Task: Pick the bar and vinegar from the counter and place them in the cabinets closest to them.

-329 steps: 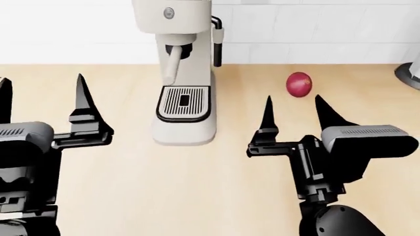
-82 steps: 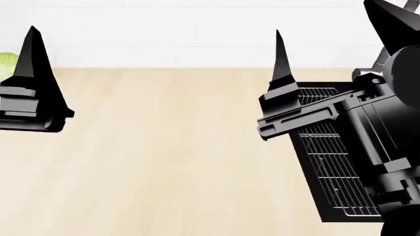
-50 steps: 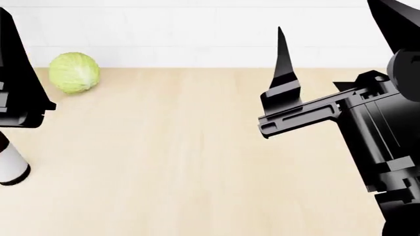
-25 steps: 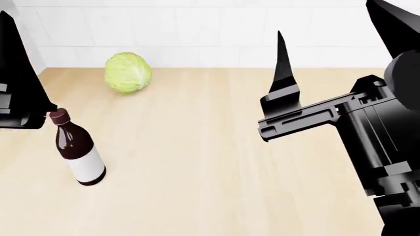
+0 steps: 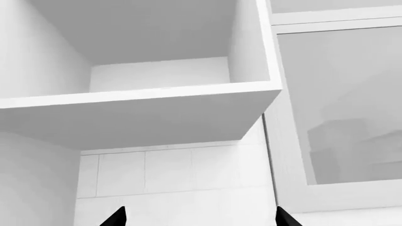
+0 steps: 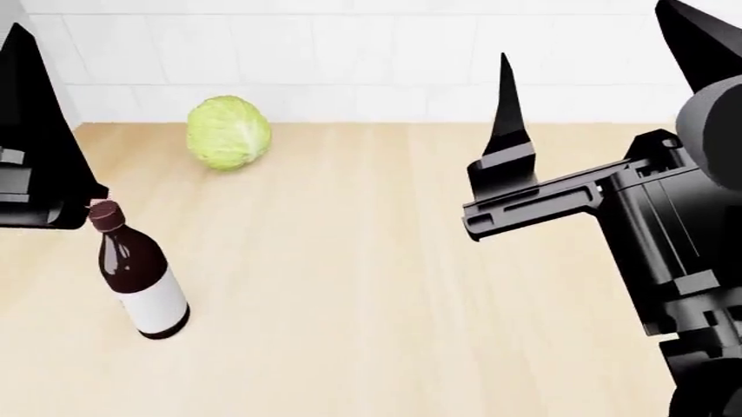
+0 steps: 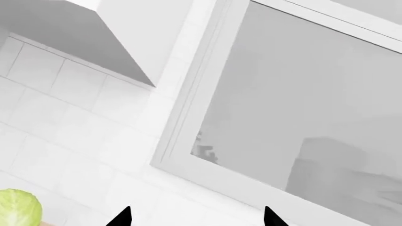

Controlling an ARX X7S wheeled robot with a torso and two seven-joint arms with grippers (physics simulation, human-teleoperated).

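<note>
Black, tapering fingertips [image 5: 119, 215] of the left gripper [image 5: 199, 217] stand spread wide in the left wrist view, with nothing between them; past them rise a white tiled wall [image 5: 176, 179] and an open white wall cabinet [image 5: 144, 103], empty inside, with a window [image 5: 342, 103] just beside it. In the head view only one left finger [image 6: 41, 130] shows, raised at the left edge, well above the counter [image 6: 347, 287]. The right gripper [image 7: 196, 217] is likewise spread apart and holds nothing (its two dark tips barely enter the right wrist view), pointing toward the same window frame and the tiles, with the cabbage [image 7: 18, 207] in a corner of that picture. From the head camera the right gripper's slim finger [image 6: 506, 113] points upward over the middle of the light wood-grain counter, its bulky black wrist to the right. The vinegar [image 6: 137, 274] stands upright on the counter at the left, near the left finger's lower edge in the picture, though I cannot tell whether they touch. The pale green cabbage sits farther back near the wall, apart from the bottle. The bar is not visible in any view.
</note>
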